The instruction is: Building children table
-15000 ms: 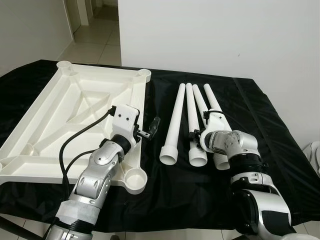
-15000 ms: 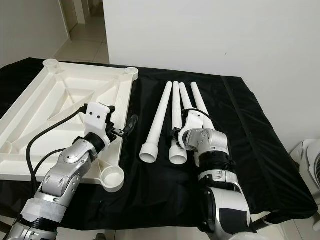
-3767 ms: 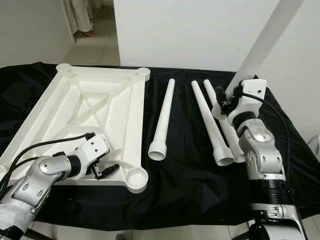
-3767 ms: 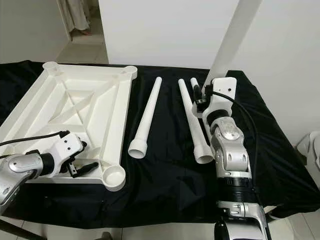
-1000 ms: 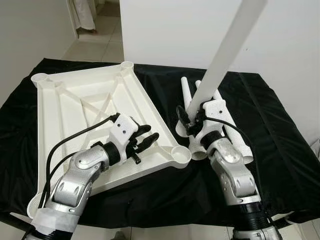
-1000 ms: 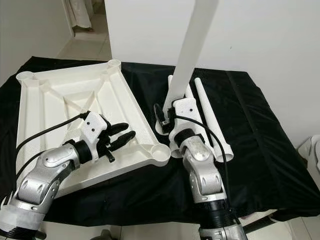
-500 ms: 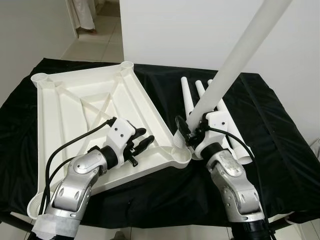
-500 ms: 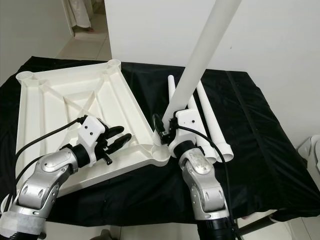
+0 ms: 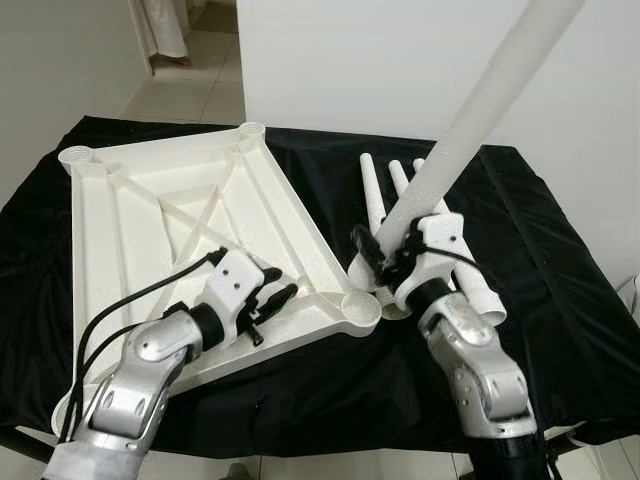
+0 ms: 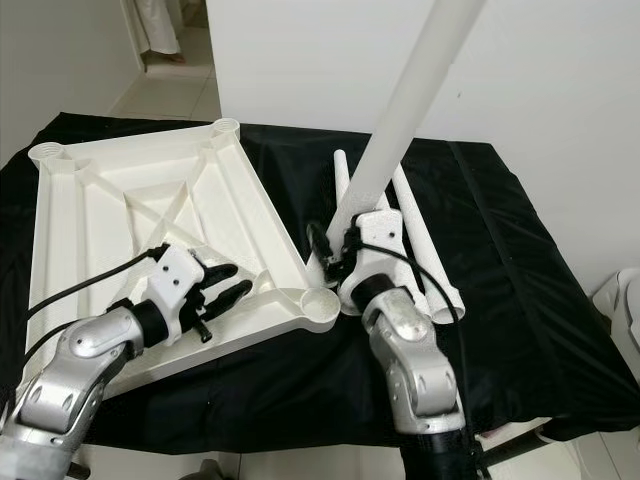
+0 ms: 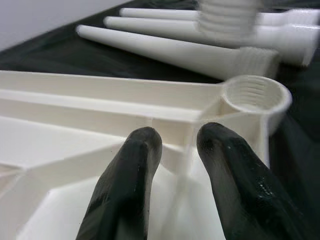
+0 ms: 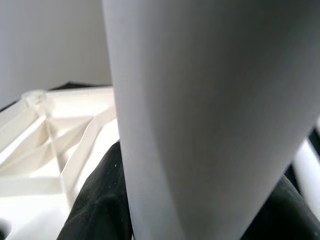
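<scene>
**Left hand over the tabletop rib**

The left hand shows two black fingers, slightly apart, straddling a raised rib of the white tabletop. Just past them sits a threaded corner socket. A threaded leg end hangs blurred above it. Three more white legs lie on the black desk beyond.

Left gripper fingers parted, pointing 2 o'clock; right gripper clamped, forearm angled to 11 o'clock

The tabletop is lying on the worktop's left; three legs are lying to its right.
</scene>
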Controlling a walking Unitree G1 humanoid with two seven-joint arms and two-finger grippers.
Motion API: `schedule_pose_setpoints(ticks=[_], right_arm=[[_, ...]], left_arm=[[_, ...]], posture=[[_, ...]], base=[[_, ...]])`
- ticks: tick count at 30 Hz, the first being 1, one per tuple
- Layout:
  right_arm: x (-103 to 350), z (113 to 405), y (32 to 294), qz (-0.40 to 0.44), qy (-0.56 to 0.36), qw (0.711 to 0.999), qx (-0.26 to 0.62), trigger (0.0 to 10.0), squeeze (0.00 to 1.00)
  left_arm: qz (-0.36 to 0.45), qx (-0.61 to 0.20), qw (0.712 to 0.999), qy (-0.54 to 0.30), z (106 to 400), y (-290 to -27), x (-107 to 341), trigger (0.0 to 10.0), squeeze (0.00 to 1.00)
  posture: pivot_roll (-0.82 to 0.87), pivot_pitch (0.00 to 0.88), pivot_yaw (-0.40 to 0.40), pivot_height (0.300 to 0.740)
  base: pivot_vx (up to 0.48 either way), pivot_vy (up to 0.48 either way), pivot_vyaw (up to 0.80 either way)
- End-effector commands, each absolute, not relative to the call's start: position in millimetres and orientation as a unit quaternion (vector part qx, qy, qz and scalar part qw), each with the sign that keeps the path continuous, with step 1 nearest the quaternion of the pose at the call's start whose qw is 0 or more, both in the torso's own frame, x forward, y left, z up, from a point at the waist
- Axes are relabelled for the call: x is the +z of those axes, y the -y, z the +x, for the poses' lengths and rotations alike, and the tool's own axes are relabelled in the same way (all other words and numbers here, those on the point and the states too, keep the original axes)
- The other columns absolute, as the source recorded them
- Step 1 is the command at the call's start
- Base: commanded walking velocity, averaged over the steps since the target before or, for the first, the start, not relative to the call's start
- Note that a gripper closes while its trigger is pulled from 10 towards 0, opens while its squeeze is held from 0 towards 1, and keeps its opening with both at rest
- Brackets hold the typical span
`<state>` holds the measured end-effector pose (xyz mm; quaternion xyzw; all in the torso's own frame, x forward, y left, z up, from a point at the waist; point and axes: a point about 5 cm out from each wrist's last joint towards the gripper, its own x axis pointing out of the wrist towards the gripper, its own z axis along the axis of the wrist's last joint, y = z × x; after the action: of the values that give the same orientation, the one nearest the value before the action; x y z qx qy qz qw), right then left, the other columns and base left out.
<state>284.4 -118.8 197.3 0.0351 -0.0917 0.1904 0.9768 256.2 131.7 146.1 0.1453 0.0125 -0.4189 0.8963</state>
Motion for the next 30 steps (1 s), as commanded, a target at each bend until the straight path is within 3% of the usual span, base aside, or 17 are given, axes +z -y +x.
schedule_pose_setpoints(ticks=[1,11,22,23,26,27,30], right_arm=[[198,287,124,0.033,0.088,0.979,0.182,10.0,0.0],[195,285,122,0.026,0.084,0.978,0.187,10.0,0.0],[197,287,126,0.021,0.086,0.979,0.183,10.0,0.0],[197,287,126,0.019,0.087,0.979,0.181,10.0,0.0],[197,287,126,0.019,0.087,0.979,0.181,10.0,0.0],[197,287,127,0.018,0.087,0.979,0.181,10.0,0.0],[198,287,127,0.016,0.087,0.98,0.18,10.0,0.0]], left_arm=[[0.139,-0.451,0.881,-0.027,250,-130,145,10.0,0.0],[0.155,-0.512,0.841,-0.081,233,-125,128,10.0,0.0],[0.18,-0.486,0.847,-0.118,242,-130,117,10.0,0.0],[0.189,-0.475,0.849,-0.132,245,-132,114,10.0,1.0],[0.197,-0.469,0.85,-0.138,246,-133,113,10.0,1.0],[0.203,-0.463,0.851,-0.142,248,-135,112,10.0,0.0],[0.195,-0.448,0.859,-0.157,253,-135,112,10.0,0.0]], posture=[[0.1,0.021,-0.033,0.74],[0.09,0.015,-0.031,0.74],[0.08,0.011,-0.028,0.74],[0.08,0.008,-0.027,0.74],[0.08,0.008,-0.027,0.74],[0.08,0.008,-0.024,0.74],[0.07,0.006,-0.023,0.74]], base=[[0.0,0.0,0.0],[0.0,0.0,0.0],[0.0,0.0,0.0],[0.0,0.0,0.0],[0.0,0.0,0.0],[0.0,0.0,0.0],[0.0,0.0,0.0]])
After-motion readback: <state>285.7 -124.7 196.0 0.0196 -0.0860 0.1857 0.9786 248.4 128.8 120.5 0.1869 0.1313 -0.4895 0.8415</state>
